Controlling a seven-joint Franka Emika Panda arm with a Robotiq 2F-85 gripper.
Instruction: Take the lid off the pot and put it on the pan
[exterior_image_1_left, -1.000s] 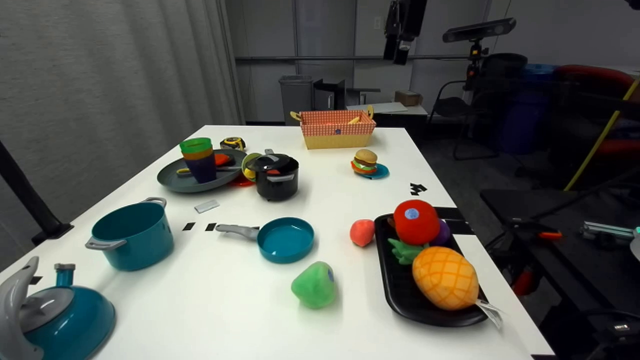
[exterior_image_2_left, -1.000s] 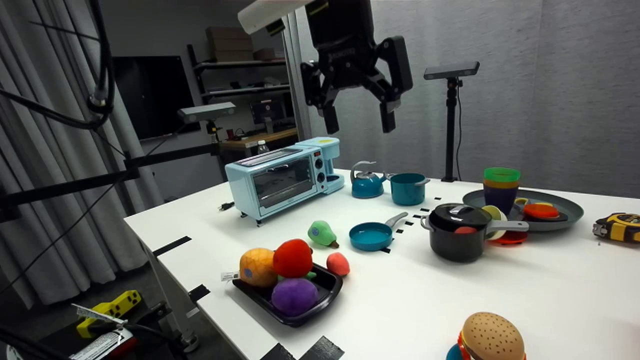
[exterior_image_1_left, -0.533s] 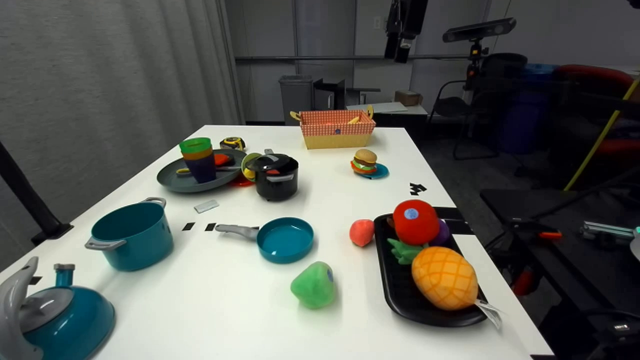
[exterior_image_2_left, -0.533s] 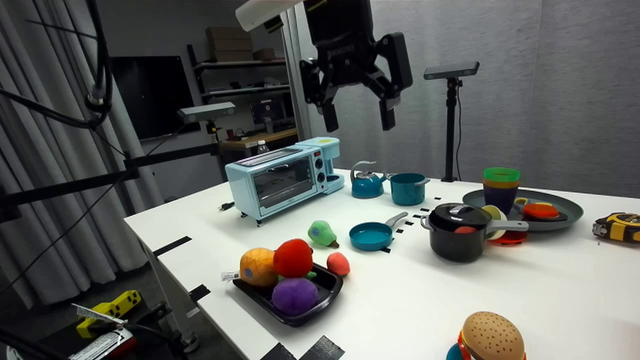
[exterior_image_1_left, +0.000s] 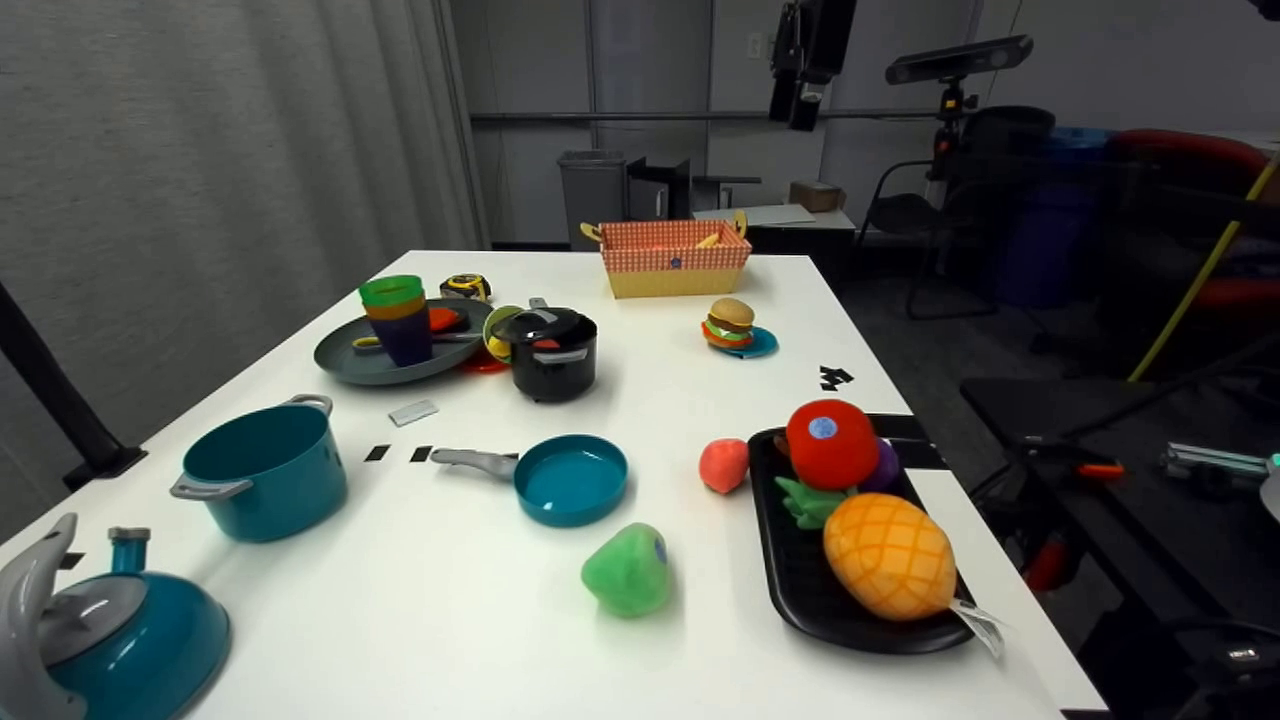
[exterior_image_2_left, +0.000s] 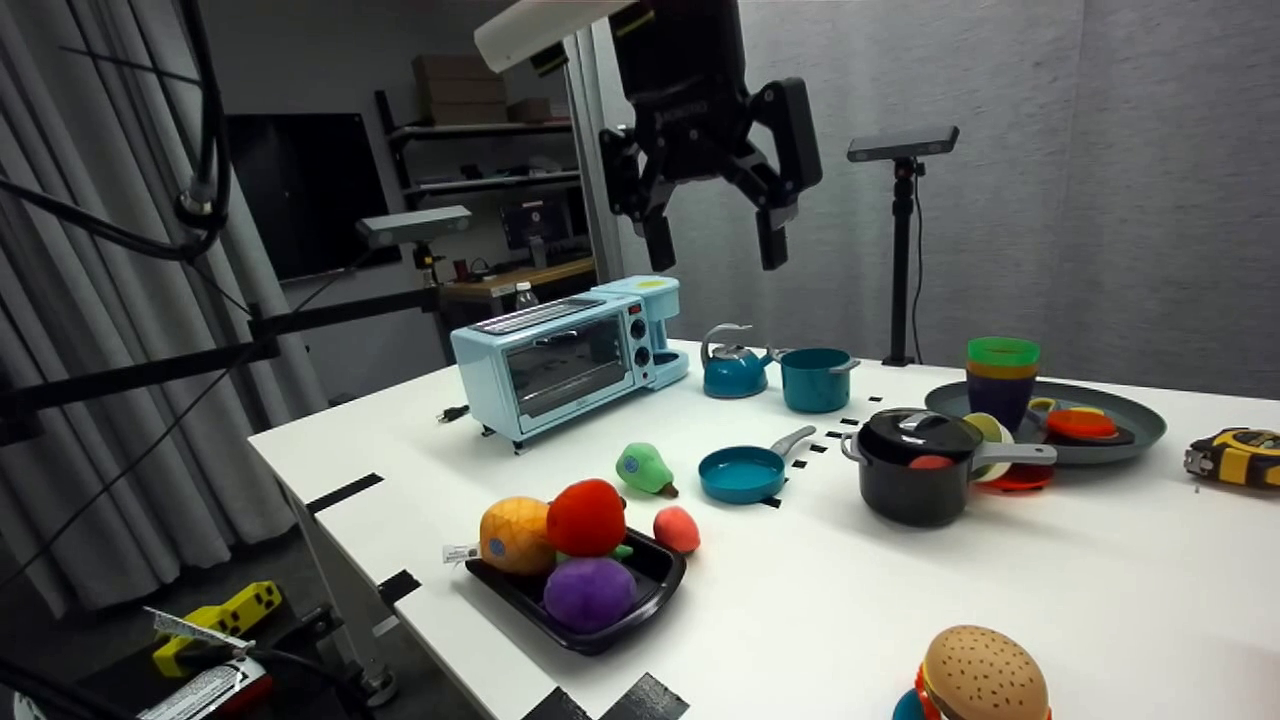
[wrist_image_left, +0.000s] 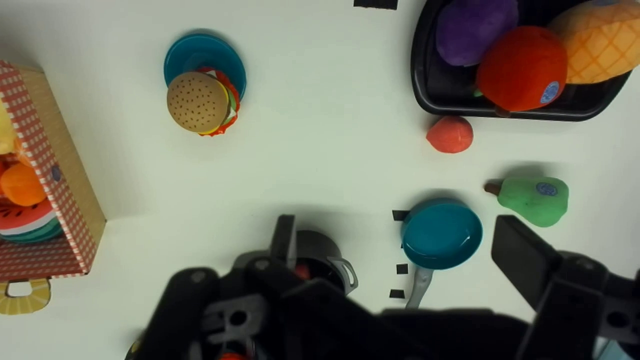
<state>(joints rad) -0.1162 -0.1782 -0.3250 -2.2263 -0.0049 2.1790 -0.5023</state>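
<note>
The black lid (exterior_image_1_left: 540, 322) rests tilted on the black pot (exterior_image_1_left: 553, 377), leaving a gap where something red shows inside. Both also show in an exterior view, the lid (exterior_image_2_left: 922, 430) on top of the pot (exterior_image_2_left: 912, 495). The blue pan (exterior_image_1_left: 570, 480) sits upright on the table with its bowl bare, and it also shows in an exterior view (exterior_image_2_left: 740, 478). My gripper (exterior_image_2_left: 715, 245) is open and empty, high above the table. In the wrist view the pan (wrist_image_left: 442, 234) shows between the fingers; the left finger covers part of the pot (wrist_image_left: 317, 245), and the lid is hidden.
A grey plate (exterior_image_1_left: 345, 365) with stacked cups (exterior_image_2_left: 1003, 370) stands beside the pot. A teal pot (exterior_image_1_left: 262, 475), kettle (exterior_image_2_left: 735, 370) and toaster oven (exterior_image_2_left: 570, 350) stand on the table. A black tray (exterior_image_1_left: 800, 600) holds plush fruit; a green pear (wrist_image_left: 537, 200) lies by the pan.
My gripper has shifted only very slightly, ending a touch lower than half a second ago. It stays open. The lid, pot and pan have not moved.
</note>
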